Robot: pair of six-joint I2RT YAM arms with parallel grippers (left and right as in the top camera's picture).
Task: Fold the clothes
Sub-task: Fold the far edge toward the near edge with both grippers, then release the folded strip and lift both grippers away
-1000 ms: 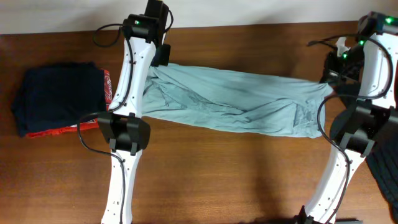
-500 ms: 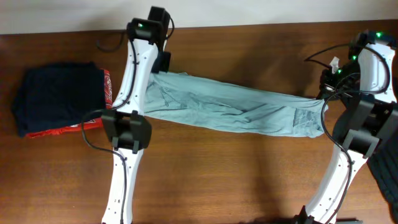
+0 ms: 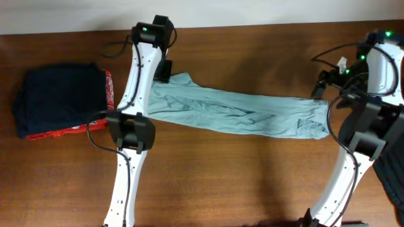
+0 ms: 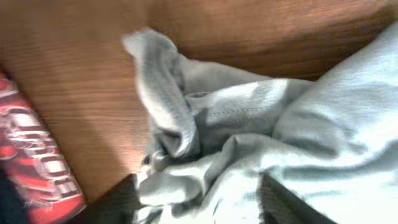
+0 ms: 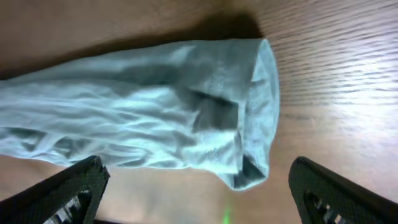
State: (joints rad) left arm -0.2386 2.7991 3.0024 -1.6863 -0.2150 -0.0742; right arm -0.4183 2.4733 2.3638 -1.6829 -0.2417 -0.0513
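The clothes are one pale grey-blue T-shirt point(image 3: 240, 115), lying on the wooden table as a long wrinkled strip from left to right. My left gripper point(image 3: 165, 69) hovers over its left end. In the left wrist view the left gripper point(image 4: 199, 190) is open, and loose bunched folds of the T-shirt point(image 4: 249, 130) lie between its spread fingers. My right gripper point(image 3: 320, 88) hangs just beyond the shirt's right end. In the right wrist view the right gripper point(image 5: 196, 171) stands wide open over bare wood, with the T-shirt point(image 5: 155, 112) lying free in front of it.
A stack of folded navy and red garments point(image 3: 60, 101) sits at the far left, its red edge point(image 4: 37, 162) near the left fingers. A dark loose garment point(image 3: 392, 173) lies at the right edge. Cables point(image 3: 328, 47) trail by the right arm. The table's far edge meets a white wall.
Both grippers have opened and let go of the T-shirt. It was stretched between them and has dropped to the table in a narrower strip. Both grippers now stand at its ends.
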